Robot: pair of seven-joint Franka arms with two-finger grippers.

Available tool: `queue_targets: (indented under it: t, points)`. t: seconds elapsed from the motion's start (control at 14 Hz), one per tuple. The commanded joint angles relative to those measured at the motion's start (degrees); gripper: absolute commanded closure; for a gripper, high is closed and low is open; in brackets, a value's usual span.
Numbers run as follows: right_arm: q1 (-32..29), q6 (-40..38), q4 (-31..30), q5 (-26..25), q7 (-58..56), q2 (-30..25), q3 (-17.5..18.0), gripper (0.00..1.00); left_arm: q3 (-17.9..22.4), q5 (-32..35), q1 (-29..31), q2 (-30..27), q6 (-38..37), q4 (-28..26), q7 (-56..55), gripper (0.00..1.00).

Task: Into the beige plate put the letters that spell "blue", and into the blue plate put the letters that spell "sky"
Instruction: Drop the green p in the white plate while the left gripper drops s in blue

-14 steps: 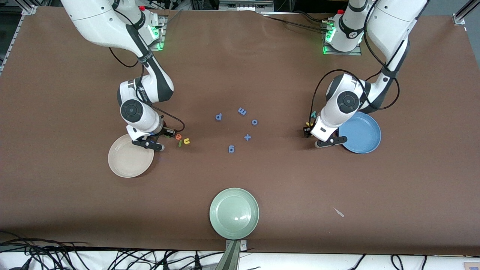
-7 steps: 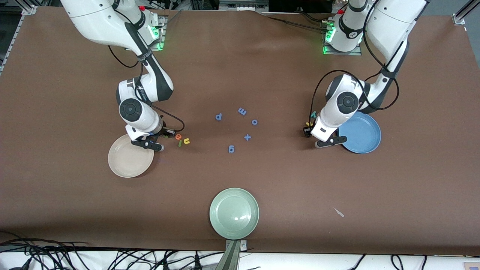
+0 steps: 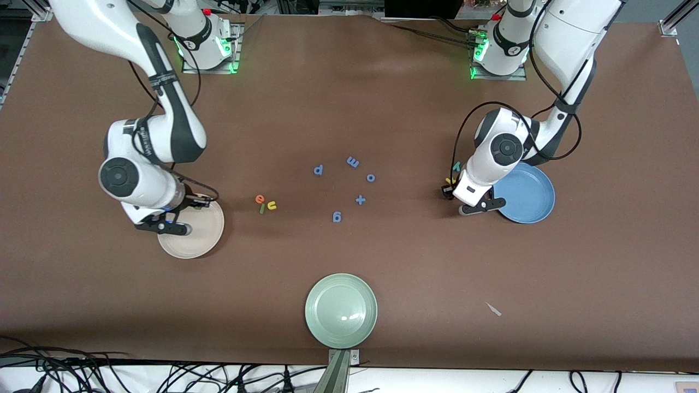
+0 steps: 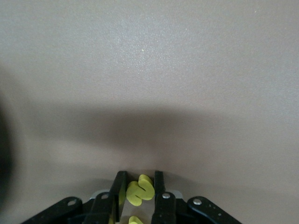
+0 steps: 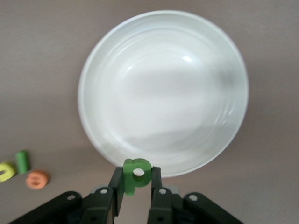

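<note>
Two grasps stand at once. Right gripper (image 5: pixel 136 186) holds the green b (image 5: pixel 136 173) pinched between its fingers, over the rim of the beige plate (image 3: pixel 203 236); judged next: carry inward over the plate's middle, then release. Orange e (image 3: pixel 260 199), green l (image 3: pixel 262 208) and yellow u (image 3: pixel 271 206) lie together on the table near the beige plate, toward the middle of the table. Left gripper (image 4: pixel 140 191) is clamped on the yellow s (image 4: pixel 140 190) at table level, well apart from the beige plate, just beside the blue plate (image 3: pixel 527 194); judged next: lift and carry over that plate. The letters look small, soft and light.

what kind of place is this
Probably a robotics lab: two bench-mounted arms work over a brown-covered table, cables trail along its edge, and sorting props are laid out, foam letters and plates.
</note>
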Motion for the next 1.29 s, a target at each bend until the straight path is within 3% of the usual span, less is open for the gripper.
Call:
queue_targets:
  t: [0.0,0.14,0.29,0.5,0.71,1.21]
  points:
    - [-0.1,2.1,0.5,0.2,-0.9,1.8,0.5,0.77,0.3,2.6,-0.2,-0.5,0.5,-0.1,-1.8,0.74]
    - [-0.1,2.1,0.5,0.2,-0.9,1.8,0.5,0.42,0.2,2.6,0.5,-1.5,-0.1,0.5,-1.6,0.74]
    - [0.0,2.0,0.5,0.2,0.1,1.7,0.7,0.33,0.4,2.6,0.7,-2.1,-3.6,2.3,-1.7,0.75]
    - [1.3,1.7,0.6,1.9,4.5,1.6,1.8,0.33,0.6,2.6,2.2,-3.2,-4.8,3.4,-1.1,0.75]
    - [1.9,2.4,0.5,2.8,13.3,1.9,6.2,0.33,0.5,2.6,5.2,-4.4,-9.4,4.1,2.5,0.76]
    - [6.2,9.4,0.5,2.8,22.5,5.7,6.5,0.33,0.5,2.6,15.9,-5.9,-12.6,3.3,20.0,0.75]
